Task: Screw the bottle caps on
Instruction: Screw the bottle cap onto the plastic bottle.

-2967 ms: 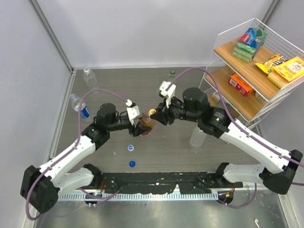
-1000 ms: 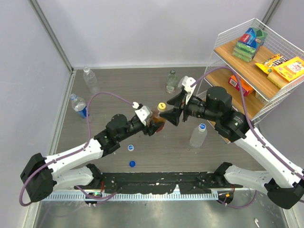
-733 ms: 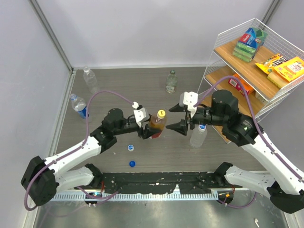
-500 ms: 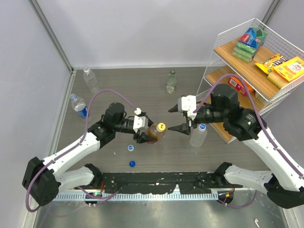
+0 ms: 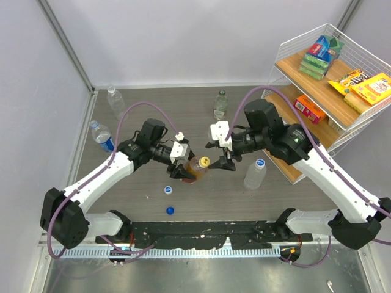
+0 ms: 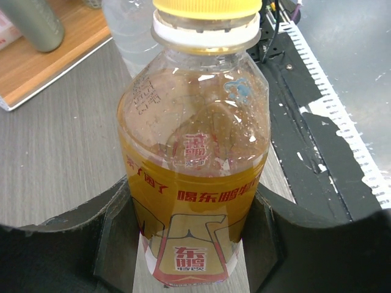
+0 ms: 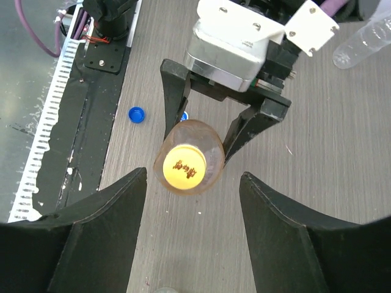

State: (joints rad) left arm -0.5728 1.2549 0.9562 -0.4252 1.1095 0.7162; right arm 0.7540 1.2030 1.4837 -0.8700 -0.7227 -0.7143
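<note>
Left gripper (image 5: 182, 169): closed around the amber bottle (image 6: 194, 183), with a finger (image 6: 116, 229) pressed against each side, low on the red-lettered label
Amber bottle: mid-table between the two arms, tilted, neck pointing toward the right gripper; amber liquid reaches about the shoulder
Yellow cap (image 7: 183, 168): sitting on the bottle's neck; how tight it is cannot be told
Right gripper (image 5: 221, 156): jaws spread wide and holding nothing, just beside the cap end of the bottle; in the right wrist view the cap shows end-on between the two fingers (image 7: 104, 238) and touches neither
Capped clear bottle (image 5: 253, 176): stands to the right of the right gripper, near the rack, with a blue-centred cap (image 5: 261, 163) on top
Loose caps: blue-and-white cap (image 5: 168, 190) on the table (image 5: 153, 116), near the left gripper; dark blue cap (image 5: 170, 210) closer to the arm bases
Other bottles: blue-label bottle (image 5: 102, 138) by the left wall; corner bottle (image 5: 114, 98) at far left; back bottle (image 5: 220, 104) at the far side
Wire rack (image 5: 292, 66): right side, wooden shelves carrying snack boxes
</note>
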